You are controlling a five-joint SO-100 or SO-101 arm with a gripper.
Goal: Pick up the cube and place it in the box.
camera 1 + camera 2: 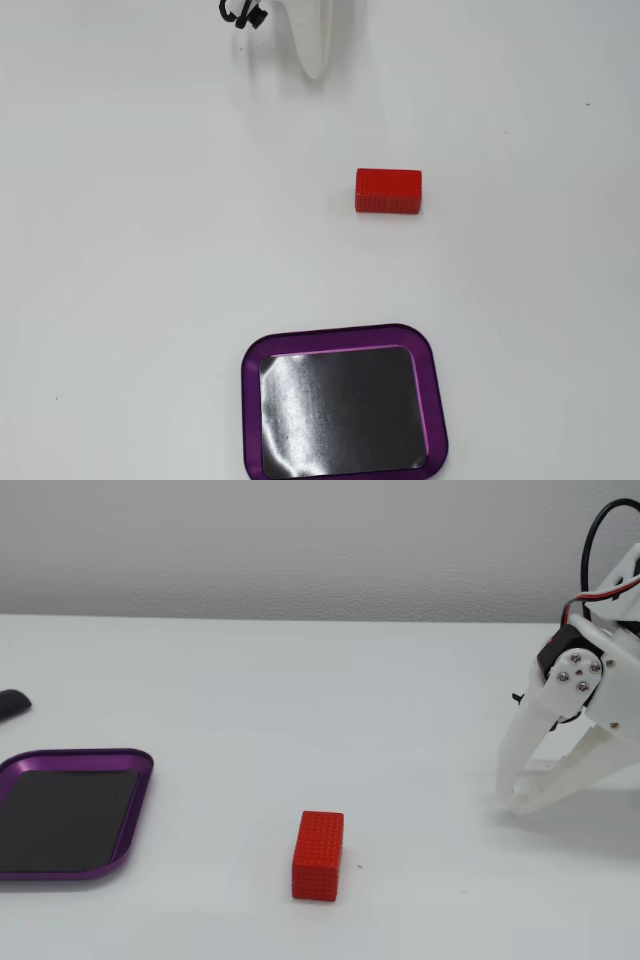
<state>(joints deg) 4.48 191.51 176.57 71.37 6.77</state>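
Observation:
The red cube lies on the white table, right of centre in a fixed view, and shows low in the middle of the other fixed view. The box, a purple-rimmed tray with a black bottom, sits empty near the bottom edge; in the other view it is at the far left. My white gripper hangs at the top edge, well apart from the cube. In the side-on fixed view the gripper is at the right, fingertips together at the table, holding nothing.
A small dark object lies at the left edge behind the tray. The arm's wires and servo rise at the right edge. A grey wall runs behind the table.

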